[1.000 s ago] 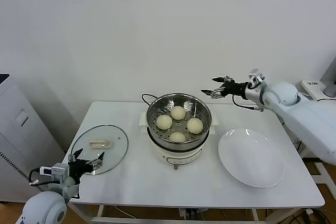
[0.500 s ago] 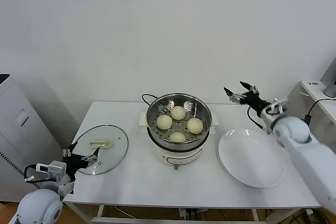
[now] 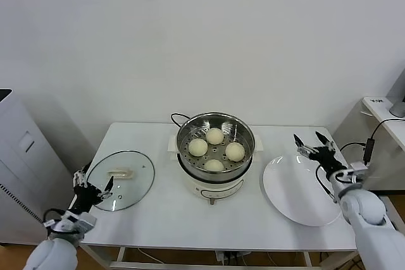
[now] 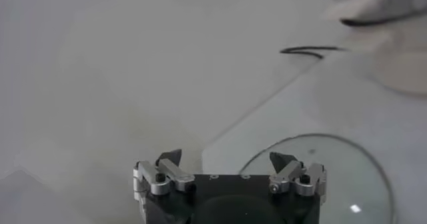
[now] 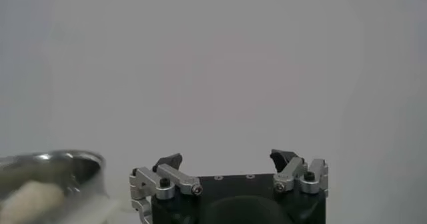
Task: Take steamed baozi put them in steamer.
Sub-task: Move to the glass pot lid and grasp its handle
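Steel walls of the steamer [image 3: 215, 132] ring all four steamed baozi [image 3: 215, 150], which sit apart from one another on the perforated floor, well to the inner side of the right gripper's fingertips and farther still from the left ones. Judging by that, the loading looks done and the step in hand is a clean retreat of both arms.

Right gripper [image 3: 314, 147] hovers with its fingers spread and nothing between them, well above the table, around the far rim of the white plate [image 3: 304, 191] as seen in the head view (bare now). Left gripper [image 3: 92, 188] hangs at the near-left table edge, fingers likewise spread and empty, with the glass lid [image 3: 120, 178] lying flat just beyond its fingertips.

To do this well, I would keep each gripper's path away from the steamer's rim and its side handles, since a nudge could roll a bun against its neighbour. The right arm should clear the plate without dragging a fingertip over its rim. The left should stay off the lid's edge; glass on a smooth white table [image 3: 158, 219] will likely slide easily if clipped. Fingers can remain spread, as there is nothing to carry.
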`<state>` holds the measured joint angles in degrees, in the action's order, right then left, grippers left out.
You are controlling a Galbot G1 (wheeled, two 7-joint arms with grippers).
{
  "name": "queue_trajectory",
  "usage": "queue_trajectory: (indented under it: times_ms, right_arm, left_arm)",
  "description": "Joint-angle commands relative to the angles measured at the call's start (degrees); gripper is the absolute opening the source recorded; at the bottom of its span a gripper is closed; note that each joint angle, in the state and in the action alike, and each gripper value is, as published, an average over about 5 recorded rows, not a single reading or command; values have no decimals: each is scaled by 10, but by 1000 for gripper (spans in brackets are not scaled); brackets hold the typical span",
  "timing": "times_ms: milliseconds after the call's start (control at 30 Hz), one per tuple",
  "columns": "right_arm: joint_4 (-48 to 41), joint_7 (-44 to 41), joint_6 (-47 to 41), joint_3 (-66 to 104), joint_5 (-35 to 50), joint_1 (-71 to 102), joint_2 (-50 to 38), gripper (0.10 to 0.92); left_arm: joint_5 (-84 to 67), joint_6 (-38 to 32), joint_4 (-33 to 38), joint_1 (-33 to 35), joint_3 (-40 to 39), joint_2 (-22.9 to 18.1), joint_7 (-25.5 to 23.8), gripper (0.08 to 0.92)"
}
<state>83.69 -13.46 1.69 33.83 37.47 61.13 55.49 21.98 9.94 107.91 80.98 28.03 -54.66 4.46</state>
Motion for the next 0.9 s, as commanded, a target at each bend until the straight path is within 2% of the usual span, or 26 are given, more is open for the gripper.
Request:
queue_trajectory:
  times_ms: [33, 367, 900]
  right_arm:
    - [5, -8, 13, 83, -45, 85, 62, 823]
    - [-8, -10, 18, 75, -63, 75, 70, 823]
    - [-12, -15, 22, 67, -81, 68, 74, 823]
  left_arm:
    - [420, -135, -86, -9, -20, -33, 16, 823]
    - [515, -130, -157, -64, -23, -63, 44, 823]
    - [544, -131, -278, -161, -30, -99, 64, 823]
